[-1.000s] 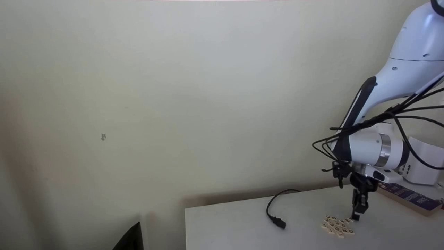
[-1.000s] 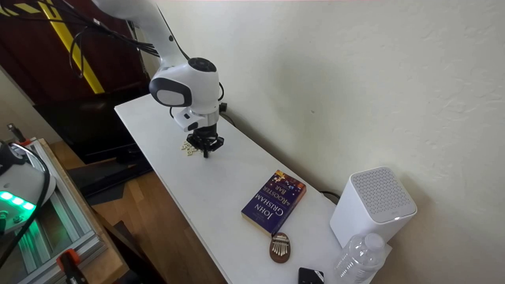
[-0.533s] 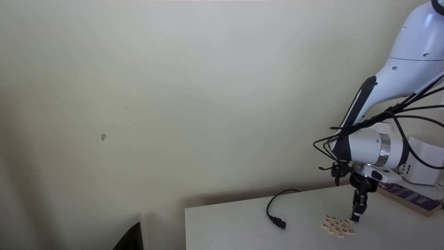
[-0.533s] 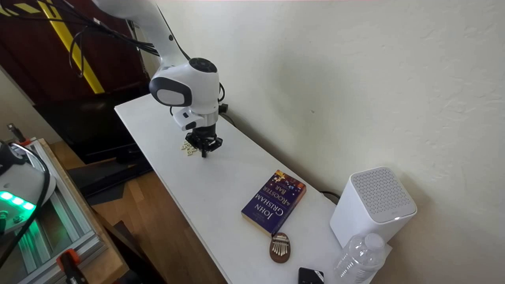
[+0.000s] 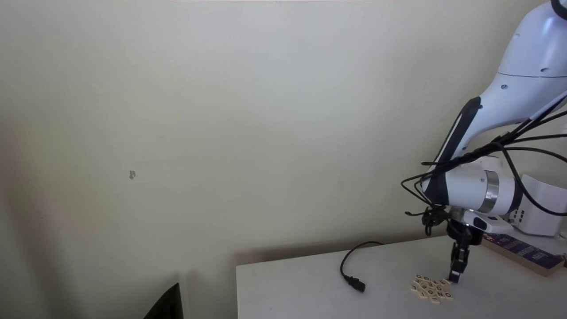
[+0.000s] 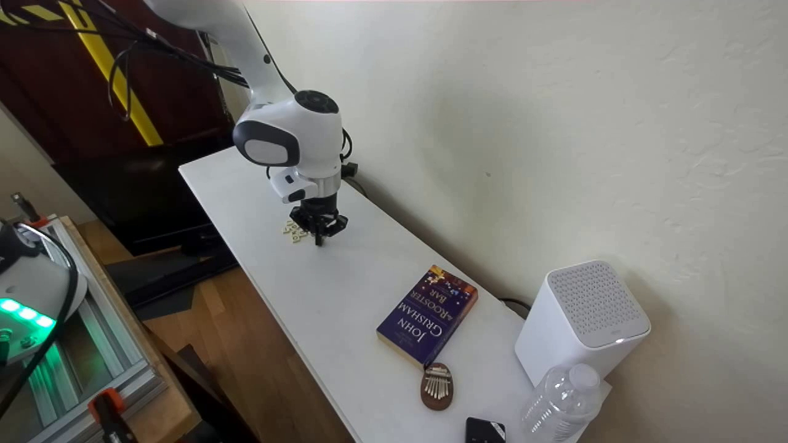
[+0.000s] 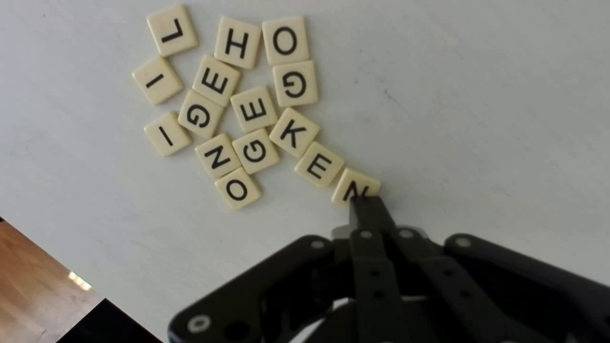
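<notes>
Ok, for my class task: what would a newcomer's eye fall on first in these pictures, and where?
Probably the big white robot arm, arched over the white table in both exterior views. Next, the cream letter tiles clustered across the upper part of the wrist view, the closed gripper overlapping the nearest tile there. Bright green lights also stand out at the left edge of an exterior view.

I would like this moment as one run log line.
gripper: shut | nearest: partly hidden tile, contact unclear | around: other letter tiles | rest: book, bottle
</notes>
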`<state>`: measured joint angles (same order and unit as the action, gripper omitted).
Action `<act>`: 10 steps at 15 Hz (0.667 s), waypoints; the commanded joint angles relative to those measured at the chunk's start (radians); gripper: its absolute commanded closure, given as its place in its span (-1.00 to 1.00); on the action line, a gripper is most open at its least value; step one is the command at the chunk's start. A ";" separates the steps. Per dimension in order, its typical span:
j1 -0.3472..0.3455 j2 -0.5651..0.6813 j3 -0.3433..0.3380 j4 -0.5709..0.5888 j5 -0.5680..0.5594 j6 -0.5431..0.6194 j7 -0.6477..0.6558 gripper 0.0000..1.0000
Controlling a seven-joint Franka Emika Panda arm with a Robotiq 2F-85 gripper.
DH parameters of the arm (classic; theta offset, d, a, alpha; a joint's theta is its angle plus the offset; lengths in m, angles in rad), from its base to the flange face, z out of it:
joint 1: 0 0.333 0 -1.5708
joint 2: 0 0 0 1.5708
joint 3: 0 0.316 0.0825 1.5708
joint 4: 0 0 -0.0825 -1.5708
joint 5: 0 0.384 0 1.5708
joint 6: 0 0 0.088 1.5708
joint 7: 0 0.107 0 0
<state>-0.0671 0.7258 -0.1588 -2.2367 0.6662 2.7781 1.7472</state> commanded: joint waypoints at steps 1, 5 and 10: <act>-0.008 -0.037 0.014 -0.049 0.013 0.063 -0.006 1.00; -0.003 -0.071 0.020 -0.096 0.014 0.150 -0.019 1.00; -0.031 -0.121 0.085 -0.140 0.012 0.199 -0.103 1.00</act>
<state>-0.0725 0.6644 -0.1249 -2.3217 0.6662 2.9455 1.7099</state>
